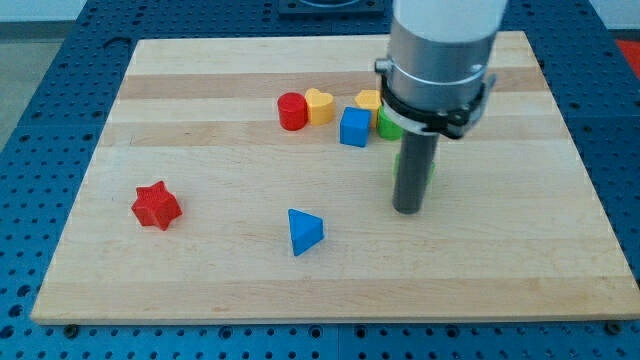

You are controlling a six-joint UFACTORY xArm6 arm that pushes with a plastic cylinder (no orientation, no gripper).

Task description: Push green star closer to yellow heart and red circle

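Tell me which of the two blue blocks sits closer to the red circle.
The blue cube, just to the view's right of the yellow heart beside the red circle. The blue triangle lies alone, well toward the view's bottom.

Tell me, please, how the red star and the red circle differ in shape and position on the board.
The red star has pointed arms; the red circle is a round cylinder. The red star sits alone toward the view's lower left, while the red circle sits nearer the view's top, touching the yellow heart. The red circle is closer to my tip than the red star. Both are red and rest flat on the wooden board.
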